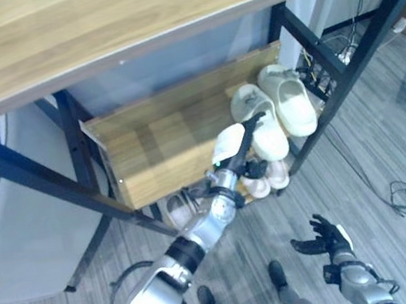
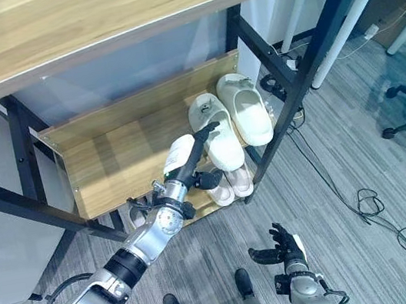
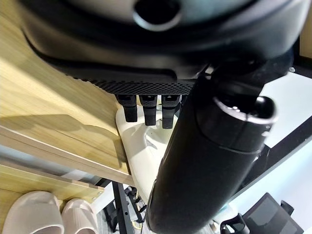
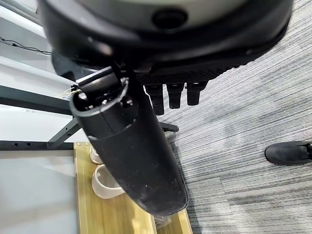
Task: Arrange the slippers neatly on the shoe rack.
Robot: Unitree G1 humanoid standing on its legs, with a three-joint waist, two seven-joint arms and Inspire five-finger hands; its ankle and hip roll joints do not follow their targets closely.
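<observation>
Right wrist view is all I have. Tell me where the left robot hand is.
Observer: The left robot hand is up at the middle shelf, with straight fingers against a cream slipper.
Operator: Report where the other slipper of that pair sits.
Observer: The second cream slipper lies right beside the first, on its right, at the right end of the same shelf.
</observation>
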